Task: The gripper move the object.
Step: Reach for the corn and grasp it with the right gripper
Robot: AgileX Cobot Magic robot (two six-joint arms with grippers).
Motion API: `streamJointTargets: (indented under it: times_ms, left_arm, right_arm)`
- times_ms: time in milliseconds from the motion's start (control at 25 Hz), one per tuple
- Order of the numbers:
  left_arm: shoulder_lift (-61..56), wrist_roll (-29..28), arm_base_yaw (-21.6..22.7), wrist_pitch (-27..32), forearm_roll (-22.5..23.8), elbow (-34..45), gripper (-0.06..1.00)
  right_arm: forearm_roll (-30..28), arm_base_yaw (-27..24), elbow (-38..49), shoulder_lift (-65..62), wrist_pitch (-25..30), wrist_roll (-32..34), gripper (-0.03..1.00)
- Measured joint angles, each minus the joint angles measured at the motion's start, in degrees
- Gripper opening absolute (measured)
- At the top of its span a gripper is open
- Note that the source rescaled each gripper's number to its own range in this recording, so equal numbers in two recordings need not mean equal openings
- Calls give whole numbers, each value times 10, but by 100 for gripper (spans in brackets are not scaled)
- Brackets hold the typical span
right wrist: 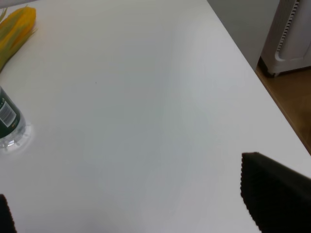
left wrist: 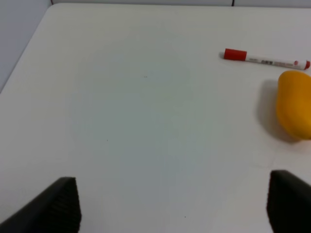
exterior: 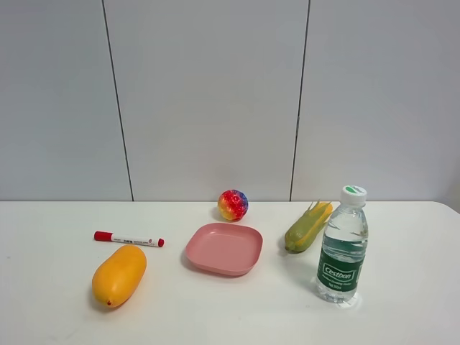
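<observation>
Left to right on the table [exterior: 43, 302]: mango [exterior: 119, 275], marker [exterior: 129, 238] behind it, plate [exterior: 223, 249] with ball [exterior: 233, 205] behind, then corn [exterior: 308, 227] lying beside the plate, bottle [exterior: 343, 244] close in front of it. My left gripper [left wrist: 172, 206] hangs near the mango, my right gripper [right wrist: 141, 208] right of the bottle, both spread wide and empty. I judge the right one better placed: span the cob across its middle, approaching clear of the bottle, which could tip.
</observation>
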Motion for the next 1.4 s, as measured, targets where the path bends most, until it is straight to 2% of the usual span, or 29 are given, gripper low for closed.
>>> streamJointTargets:
  times_ms: [40, 1400]
  left_arm:
    - [0, 0, 0, 0, 0, 0, 100]
    - [0, 0, 0, 0, 0, 0, 100]
  right_arm:
    - [0, 0, 0, 0, 0, 0, 97]
    - [4, 0, 0, 0, 0, 0, 97]
